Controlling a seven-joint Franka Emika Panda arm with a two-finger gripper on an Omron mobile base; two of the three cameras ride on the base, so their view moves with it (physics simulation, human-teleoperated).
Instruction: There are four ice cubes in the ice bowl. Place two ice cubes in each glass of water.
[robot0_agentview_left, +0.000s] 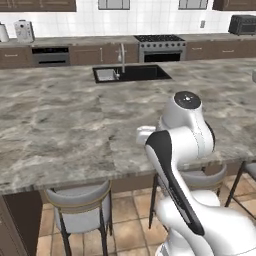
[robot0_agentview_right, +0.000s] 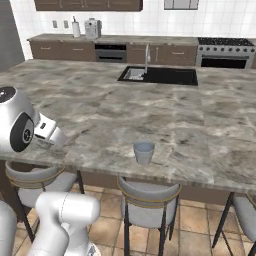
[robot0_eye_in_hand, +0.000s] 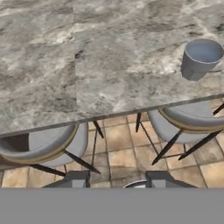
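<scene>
One glass of water (robot0_agentview_right: 144, 152) stood near the marble island counter's (robot0_agentview_right: 150, 115) front edge, above a bar stool (robot0_agentview_right: 147, 200), within easy reach. My gripper (robot0_eye_in_hand: 114, 178) hung off the edge, fingertips parted with nothing visible between them; I couldn't tell its exact state.

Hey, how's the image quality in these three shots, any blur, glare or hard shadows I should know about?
Left base view: even, flat light, no glare on the marble counter; far cabinets look soft. Right base view: the glass of water throws only a faint shadow, and its edges are slightly fuzzy. Hand view: the glass and stools are soft and blocky; the fingers sit dark at the bottom.
</scene>
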